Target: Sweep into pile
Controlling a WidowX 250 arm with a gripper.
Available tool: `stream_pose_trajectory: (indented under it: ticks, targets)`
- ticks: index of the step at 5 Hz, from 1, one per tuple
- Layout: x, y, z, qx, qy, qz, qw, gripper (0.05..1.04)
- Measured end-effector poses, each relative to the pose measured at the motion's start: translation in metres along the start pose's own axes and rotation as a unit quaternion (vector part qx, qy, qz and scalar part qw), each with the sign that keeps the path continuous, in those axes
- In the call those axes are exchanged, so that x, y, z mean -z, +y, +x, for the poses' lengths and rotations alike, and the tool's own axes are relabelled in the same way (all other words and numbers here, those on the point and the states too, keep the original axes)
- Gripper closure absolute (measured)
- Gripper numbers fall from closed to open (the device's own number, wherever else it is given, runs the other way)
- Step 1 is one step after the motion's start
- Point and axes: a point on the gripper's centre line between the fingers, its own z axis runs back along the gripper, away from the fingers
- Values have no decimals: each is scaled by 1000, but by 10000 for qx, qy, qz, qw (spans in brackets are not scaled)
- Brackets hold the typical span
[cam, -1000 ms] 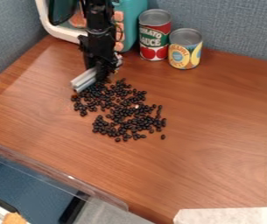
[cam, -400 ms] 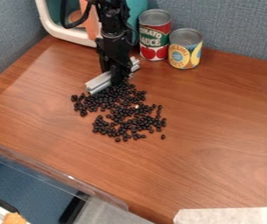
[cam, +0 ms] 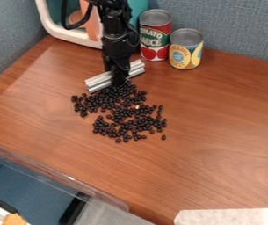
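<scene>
The black gripper (cam: 119, 79) hangs down over the upper left part of the table, shut on a silver metal bar (cam: 99, 81). The bar lies crosswise, its left end lower in the view and its right end higher, sticking out on both sides of the gripper. Just below the bar, black beans (cam: 124, 115) are spread in a loose patch on the wooden table (cam: 218, 114), the nearest ones touching or almost touching it. One pale speck sits among the beans.
Right of the arm at the back stand a red tomato sauce can (cam: 155, 37) and a shorter yellow can (cam: 186, 49). A teal and white toy (cam: 63, 30) is behind the arm. A clear plastic edge (cam: 59, 173) borders the lower left.
The gripper and bar have moved right along the top of the beans, and the bar has turned to lie more crosswise. The bean patch looks much the same.
</scene>
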Motion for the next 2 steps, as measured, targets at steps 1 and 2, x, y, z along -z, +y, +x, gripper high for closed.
stream_pose_trajectory:
  ticks: [1, 2]
  targets:
    - [-1, -1, 1, 477, -39, 68, 9988, 703]
    - [-10, -66, -6, 831, 90, 42, 9965, 703]
